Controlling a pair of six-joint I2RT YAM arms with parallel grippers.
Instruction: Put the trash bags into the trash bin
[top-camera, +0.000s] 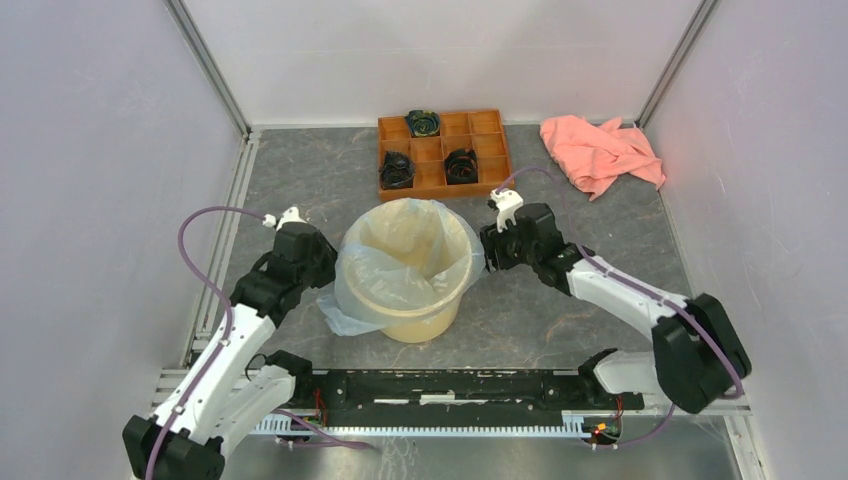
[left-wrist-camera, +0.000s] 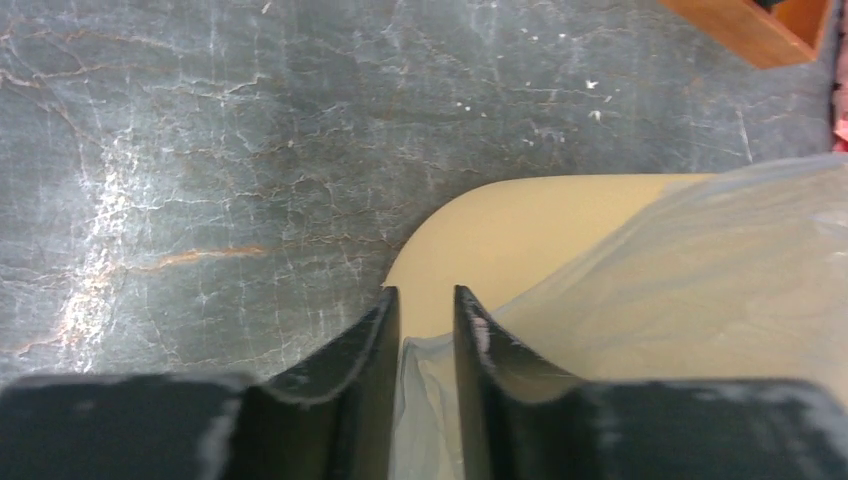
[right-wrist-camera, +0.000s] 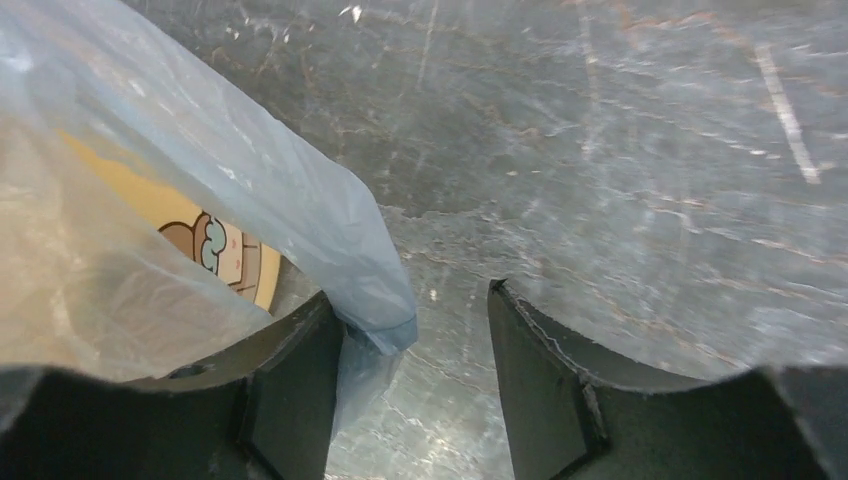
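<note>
The pale yellow trash bin stands at mid-table. The pale blue-grey trash bag sits in it, its edge folded out over the rim and hanging down the near-left side. My left gripper is at the bin's left rim. In the left wrist view its jaws are nearly closed on a fold of the bag beside the bin. My right gripper is at the right rim. It is open, and a bag loop drapes against its left finger over the bin's printed side.
An orange-brown compartmented tray with dark items stands behind the bin. A salmon-pink cloth lies at the back right. White walls close in the grey table on three sides. A black rail runs along the near edge.
</note>
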